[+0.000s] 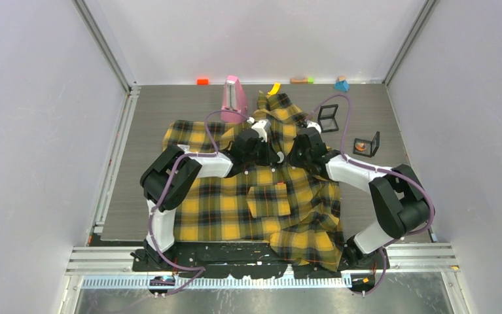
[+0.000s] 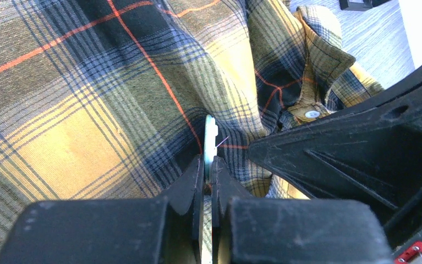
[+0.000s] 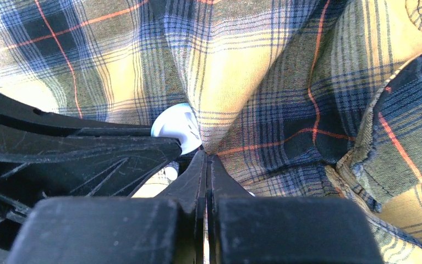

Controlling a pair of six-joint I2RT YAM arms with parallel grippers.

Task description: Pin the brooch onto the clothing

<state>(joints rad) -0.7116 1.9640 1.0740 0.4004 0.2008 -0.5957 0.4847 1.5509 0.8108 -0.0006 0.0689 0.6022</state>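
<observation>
Only partly showing, the brooch (image 2: pixel 211 136) is standing edge-on, pinched in the nearly closed jaws of the left gripper (image 2: pixel 208 165) against a raised fold of the shirt (image 2: pixel 87 110), which the right gripper (image 3: pixel 206 159) is clamping with jaws fully closed, while its white disc shows from above between the two grippers.

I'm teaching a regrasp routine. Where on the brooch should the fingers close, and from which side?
Grip the brooch on its two flat faces at the rim away from the shirt, coming from that side: it is a thin disc standing edge-on, and its pin faces the shirt.
</observation>
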